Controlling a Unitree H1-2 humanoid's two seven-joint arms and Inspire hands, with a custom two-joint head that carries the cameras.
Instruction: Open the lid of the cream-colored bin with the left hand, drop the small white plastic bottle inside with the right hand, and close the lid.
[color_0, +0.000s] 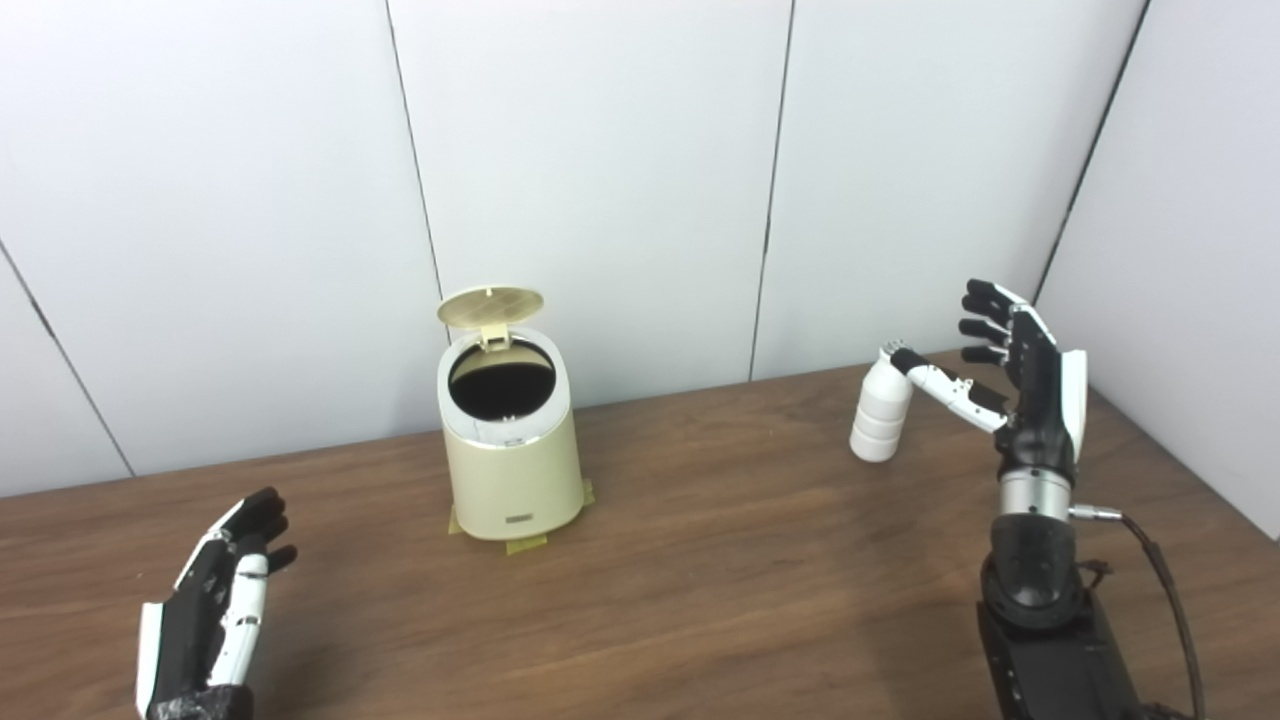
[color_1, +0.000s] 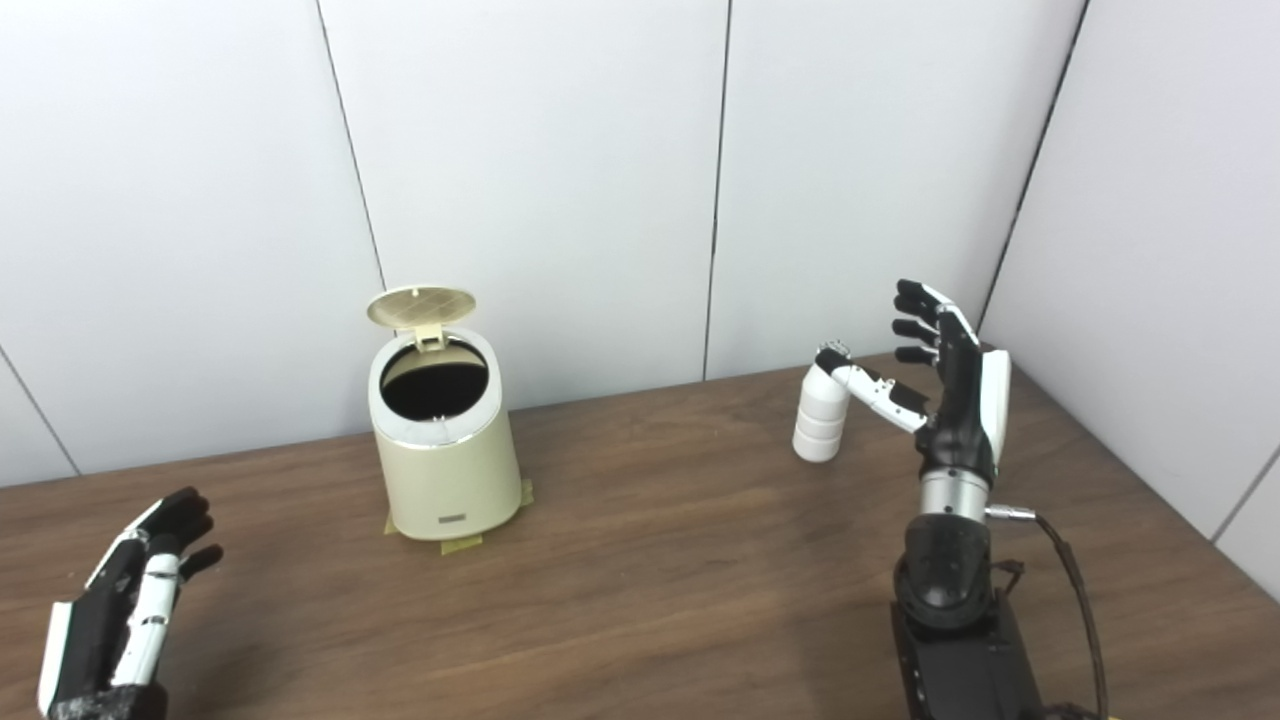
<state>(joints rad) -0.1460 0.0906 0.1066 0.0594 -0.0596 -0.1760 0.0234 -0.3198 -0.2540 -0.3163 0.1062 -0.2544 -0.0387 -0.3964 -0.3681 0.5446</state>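
R hand (color_0: 1020, 385) was held upright w/ fingers spread, nothing gripped; thumb tip was touching or just beside the top of the white bottle (color_0: 880, 412), which stood on the table (color_0: 700, 560) to its left. The bin (color_0: 512, 450) was seen well to the left, lid (color_0: 490, 306) already raised. L hand (color_0: 215, 610) was kept open and idle, well in front and left of the bin. Pickup step judged in hand; fingers to be closed round the bottle next.

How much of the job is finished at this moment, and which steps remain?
Done: the lid of the cream-colored bin stands open. In hand: the right hand is open beside the upright white bottle, thumb at its cap, not gripping. The left hand waits open near the table's front edge. Left: grasp the bottle, drop it inside, close the lid.
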